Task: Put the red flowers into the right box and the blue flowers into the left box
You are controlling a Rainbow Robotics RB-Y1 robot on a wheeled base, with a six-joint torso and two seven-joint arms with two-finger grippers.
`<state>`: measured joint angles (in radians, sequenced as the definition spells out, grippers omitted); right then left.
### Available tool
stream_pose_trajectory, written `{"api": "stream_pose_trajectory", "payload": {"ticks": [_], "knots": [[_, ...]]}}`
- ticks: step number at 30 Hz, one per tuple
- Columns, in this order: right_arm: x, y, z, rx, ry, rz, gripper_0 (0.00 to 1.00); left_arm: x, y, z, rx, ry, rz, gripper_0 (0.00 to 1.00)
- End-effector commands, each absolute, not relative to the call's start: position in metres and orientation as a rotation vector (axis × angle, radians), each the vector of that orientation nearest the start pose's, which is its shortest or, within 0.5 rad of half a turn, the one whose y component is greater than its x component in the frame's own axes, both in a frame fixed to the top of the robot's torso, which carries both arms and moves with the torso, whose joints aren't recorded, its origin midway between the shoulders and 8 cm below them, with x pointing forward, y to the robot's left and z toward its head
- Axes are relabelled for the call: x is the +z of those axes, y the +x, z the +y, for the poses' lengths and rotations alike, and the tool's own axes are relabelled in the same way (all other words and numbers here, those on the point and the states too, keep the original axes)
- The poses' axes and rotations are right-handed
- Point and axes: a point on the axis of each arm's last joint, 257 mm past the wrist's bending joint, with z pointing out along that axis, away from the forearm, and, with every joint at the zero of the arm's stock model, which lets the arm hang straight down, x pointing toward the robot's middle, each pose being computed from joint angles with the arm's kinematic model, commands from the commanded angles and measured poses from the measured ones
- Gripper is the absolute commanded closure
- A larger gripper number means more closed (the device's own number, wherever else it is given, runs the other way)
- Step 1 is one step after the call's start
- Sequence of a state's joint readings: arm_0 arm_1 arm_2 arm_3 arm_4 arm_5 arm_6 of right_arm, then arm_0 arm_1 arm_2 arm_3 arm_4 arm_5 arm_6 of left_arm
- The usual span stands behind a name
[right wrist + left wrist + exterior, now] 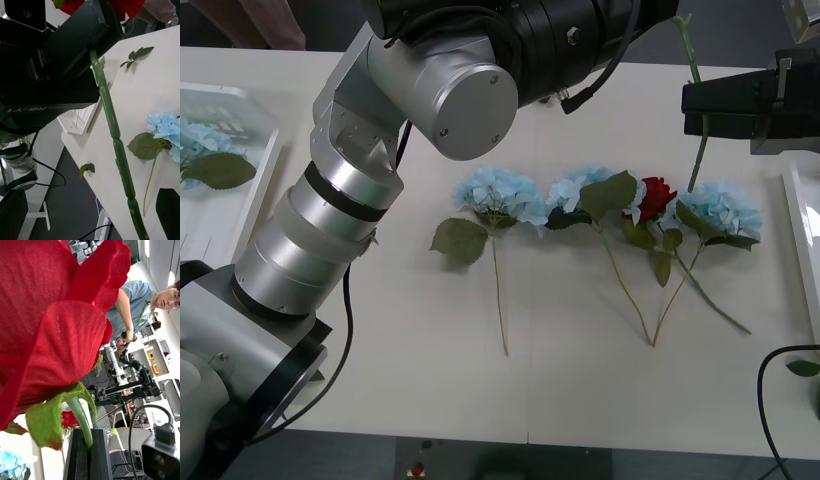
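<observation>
My left gripper (88, 455) is shut on the stem of a red flower (56, 326), just under its head, and holds it high above the table's right side. That stem (696, 110) hangs down between the black fingers of my right gripper (692, 105), which stand open on either side of it (90, 193). In the right wrist view the left gripper (90, 45) clamps the stem's upper part. Three blue flowers (500, 195) (580, 188) (725, 208) and another red flower (657, 195) lie in a row on the table. The left box (260, 190) holds a blue flower (195, 135). The right box (800, 230) shows its edge.
My left arm (350, 200) stretches over the table's left half and across the top. Loose green leaf sprigs lie near the table's right front corner (802, 368) (137, 56). A black cable (770, 400) hangs at the front right.
</observation>
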<state>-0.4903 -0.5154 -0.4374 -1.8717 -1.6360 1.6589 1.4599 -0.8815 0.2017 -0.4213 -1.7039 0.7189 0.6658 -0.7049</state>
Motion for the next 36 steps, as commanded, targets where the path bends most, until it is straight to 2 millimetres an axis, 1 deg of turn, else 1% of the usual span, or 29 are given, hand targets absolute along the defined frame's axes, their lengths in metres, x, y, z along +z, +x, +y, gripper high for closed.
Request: {"api": "stream_pose_trajectory", "payload": {"ticks": [1,4,5,6,7,27,35,36], "knots": [[0.022,0.423,-0.158,1.225,-0.544,1.963,0.0,0.102,0.501,-0.157,-1.427,0.12,1.676,1.0],[0.023,0.428,-0.16,1.208,-0.534,1.965,0.0,0.102,0.501,-0.157,-1.427,0.12,1.676,1.0],[0.023,0.429,-0.161,1.201,-0.53,1.966,0.34,0.102,0.501,-0.157,-1.427,0.12,1.676,1.0],[0.023,0.429,-0.161,1.204,-0.53,1.963,0.72,0.102,0.501,-0.157,-1.427,0.12,1.676,1.0],[0.023,0.429,-0.161,1.203,-0.527,1.964,1.0,0.102,0.501,-0.157,-1.427,0.12,1.676,1.0],[0.022,0.428,-0.16,1.205,-0.532,1.967,1.0,0.102,0.501,-0.157,-1.427,0.12,1.676,1.0],[0.018,0.427,-0.167,1.178,-0.532,1.992,1.0,0.102,0.501,-0.157,-1.427,0.12,1.676,1.0],[0.018,0.427,-0.17,1.172,-0.534,1.997,1.0,0.102,0.501,-0.157,-1.427,0.12,1.676,0.98]]}}
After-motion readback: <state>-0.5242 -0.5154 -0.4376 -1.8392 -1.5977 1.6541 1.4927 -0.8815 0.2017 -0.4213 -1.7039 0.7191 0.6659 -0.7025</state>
